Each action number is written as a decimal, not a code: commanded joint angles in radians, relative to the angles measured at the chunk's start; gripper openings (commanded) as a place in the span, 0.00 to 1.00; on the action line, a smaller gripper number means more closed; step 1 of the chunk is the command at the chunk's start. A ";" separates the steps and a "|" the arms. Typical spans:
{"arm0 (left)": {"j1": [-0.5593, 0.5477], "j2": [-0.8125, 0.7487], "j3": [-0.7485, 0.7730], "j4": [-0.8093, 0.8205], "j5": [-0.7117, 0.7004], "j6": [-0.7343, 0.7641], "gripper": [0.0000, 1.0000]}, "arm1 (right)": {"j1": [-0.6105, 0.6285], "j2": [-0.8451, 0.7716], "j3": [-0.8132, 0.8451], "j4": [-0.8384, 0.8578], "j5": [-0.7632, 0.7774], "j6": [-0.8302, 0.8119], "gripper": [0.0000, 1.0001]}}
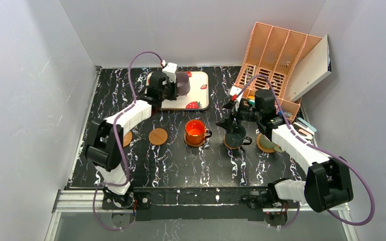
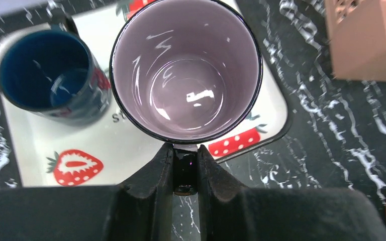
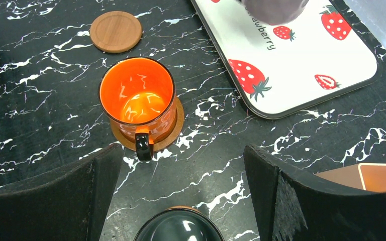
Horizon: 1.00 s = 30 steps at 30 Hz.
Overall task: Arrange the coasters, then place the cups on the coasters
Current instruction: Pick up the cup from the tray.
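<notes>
In the air above the white strawberry tray (image 1: 198, 93) at the back, my left gripper (image 2: 185, 150) is shut on the black handle of the mauve cup (image 2: 186, 70). The navy cup (image 2: 45, 70) stands on the tray (image 2: 25, 140). The orange cup (image 1: 196, 131) sits on a coaster (image 3: 173, 130). The dark grey-green cup (image 1: 236, 139) and the pale green cup (image 1: 267, 143) each sit on a coaster. One bare coaster (image 1: 158, 136) lies left of the orange cup, and another coaster (image 1: 127, 138) is half hidden by the left arm. My right gripper (image 3: 181, 165) is open and empty above the dark cup (image 3: 178, 226).
A peach file organizer (image 1: 274, 60) with a white folder (image 1: 309, 68) leaning on it stands at the back right, close behind the right arm. White walls close in the table on three sides.
</notes>
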 commanded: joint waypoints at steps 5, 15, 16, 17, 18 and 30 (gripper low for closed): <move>0.021 -0.216 -0.029 0.043 -0.054 0.047 0.00 | -0.006 -0.016 0.000 0.020 -0.010 -0.007 0.99; 0.111 -0.458 -0.196 -0.023 -0.062 0.115 0.00 | -0.007 -0.018 -0.001 0.020 -0.003 -0.012 0.99; 0.118 -0.482 -0.211 -0.032 -0.059 0.118 0.00 | -0.007 -0.017 -0.001 0.020 -0.004 -0.012 0.99; 0.123 -0.503 -0.223 -0.045 -0.061 0.123 0.00 | -0.007 -0.016 -0.001 0.020 -0.004 -0.012 0.99; 0.126 -0.524 -0.231 -0.060 -0.065 0.126 0.00 | -0.008 -0.016 0.000 0.018 -0.002 -0.014 0.99; 0.183 -0.712 -0.338 -0.203 0.136 0.210 0.00 | -0.011 -0.041 -0.001 0.017 -0.012 -0.014 0.99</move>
